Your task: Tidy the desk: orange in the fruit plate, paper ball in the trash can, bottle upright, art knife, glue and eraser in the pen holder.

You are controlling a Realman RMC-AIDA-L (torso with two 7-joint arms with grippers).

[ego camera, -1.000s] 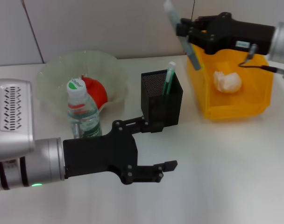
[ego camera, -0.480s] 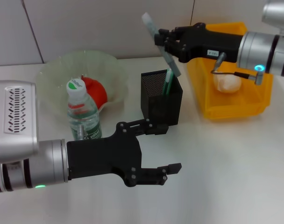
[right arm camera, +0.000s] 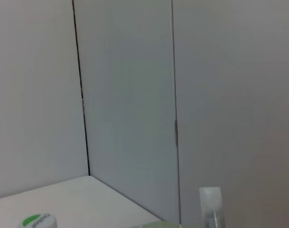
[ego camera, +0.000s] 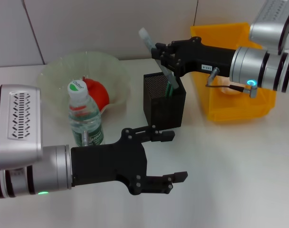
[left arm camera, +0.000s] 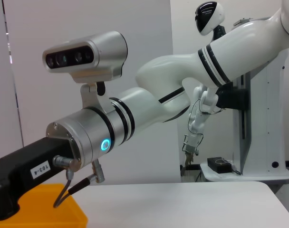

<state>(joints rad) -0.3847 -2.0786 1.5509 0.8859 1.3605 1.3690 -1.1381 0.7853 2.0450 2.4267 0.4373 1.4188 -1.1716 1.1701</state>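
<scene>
Since the earlier frames the right gripper [ego camera: 164, 56] has swung from above the yellow trash can [ego camera: 258, 107] to the black mesh pen holder [ego camera: 164, 99], clamped on a slim translucent art knife [ego camera: 153, 50], whose lower end now seems to dip inside beside a green stick, probably the glue [ego camera: 170, 89]. The left gripper [ego camera: 166, 156] hovers well above the white desk [ego camera: 239, 175], fingers spread, a little nearer the camera. The clear plastic bottle [ego camera: 84, 118] stands upright before the glassy fruit plate [ego camera: 56, 76] holding the orange [ego camera: 98, 92].
</scene>
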